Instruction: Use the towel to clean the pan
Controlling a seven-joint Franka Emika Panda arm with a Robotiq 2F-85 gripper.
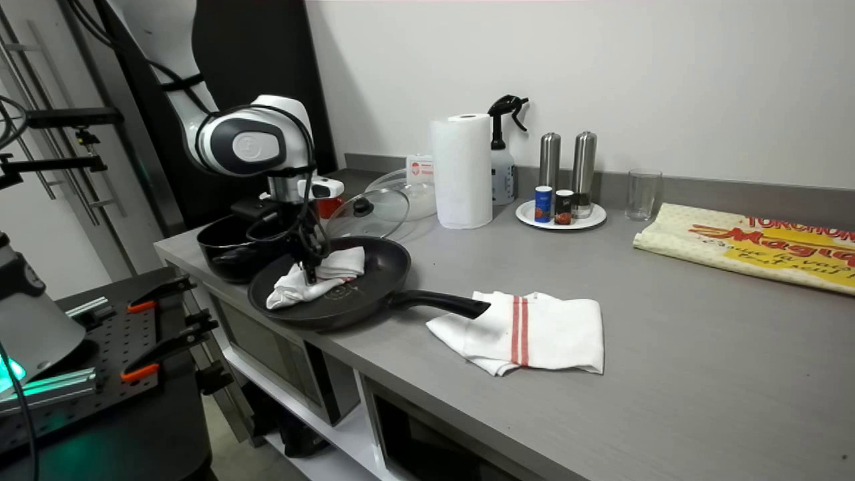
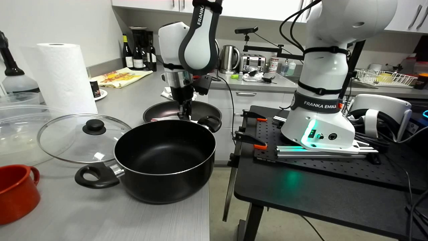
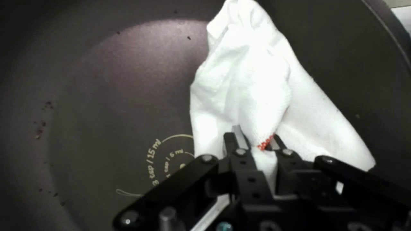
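Observation:
A crumpled white towel with a red stitched edge (image 3: 240, 80) lies inside the black frying pan (image 3: 112, 96). My gripper (image 3: 256, 138) points down into the pan, with its fingers closed on a fold of this towel. In an exterior view the towel (image 1: 344, 262) spreads on both sides of the gripper (image 1: 310, 275) within the pan (image 1: 391, 264), whose handle points over the counter. In an exterior view the pan (image 2: 209, 110) and gripper (image 2: 184, 115) are partly hidden behind a pot. Small dark and reddish specks (image 3: 39, 131) lie on the pan's surface.
A black pot (image 2: 164, 189) and a glass lid (image 2: 67, 140) stand close to the pan. A second folded white towel with red stripes (image 1: 561, 331) lies by the pan handle. A paper roll (image 1: 463, 174), plate (image 1: 594, 218) and red cup (image 2: 18, 195) are also on the counter.

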